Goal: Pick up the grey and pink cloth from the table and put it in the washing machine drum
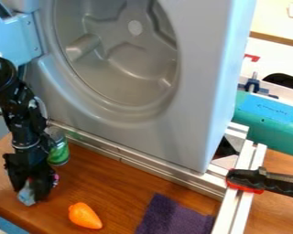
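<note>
The gripper (31, 191) hangs low over the counter (106, 179) in the lower left of the frame. A pale blue thing (26, 195) shows at its jaws; whether they are clamped on it or apart, I cannot tell. Just beside the gripper, to its right in the frame, stands a green can (59, 153). An orange pepper-shaped toy (84, 216) lies near the bottom edge, and a purple cloth (173, 220) lies at bottom centre. Behind them, the grey washer (201, 91) stands by a metal frame (121, 155), with a black-and-red clamp (253, 180) at right.
</note>
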Robot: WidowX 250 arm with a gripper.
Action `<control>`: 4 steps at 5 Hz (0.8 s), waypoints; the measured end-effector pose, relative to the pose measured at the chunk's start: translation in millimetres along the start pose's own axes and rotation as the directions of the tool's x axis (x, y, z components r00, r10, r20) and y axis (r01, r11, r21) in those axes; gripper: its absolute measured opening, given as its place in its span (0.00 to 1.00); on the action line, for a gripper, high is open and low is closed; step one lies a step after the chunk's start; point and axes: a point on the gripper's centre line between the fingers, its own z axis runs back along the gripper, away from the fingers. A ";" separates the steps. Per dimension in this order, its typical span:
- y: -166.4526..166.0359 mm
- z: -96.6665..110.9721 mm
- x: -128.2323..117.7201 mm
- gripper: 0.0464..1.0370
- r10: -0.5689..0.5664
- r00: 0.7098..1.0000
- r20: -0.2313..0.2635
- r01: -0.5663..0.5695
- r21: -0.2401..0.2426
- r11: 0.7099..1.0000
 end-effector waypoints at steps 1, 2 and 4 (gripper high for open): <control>-3.4 2.1 -15.0 0.47 0.024 1.000 0.001 -0.024 -0.048 0.999; -1.1 54.5 -16.8 0.37 0.006 0.998 0.068 -0.001 -0.069 0.998; -16.7 134.7 -18.5 0.34 -0.074 0.976 0.207 0.086 -0.048 0.995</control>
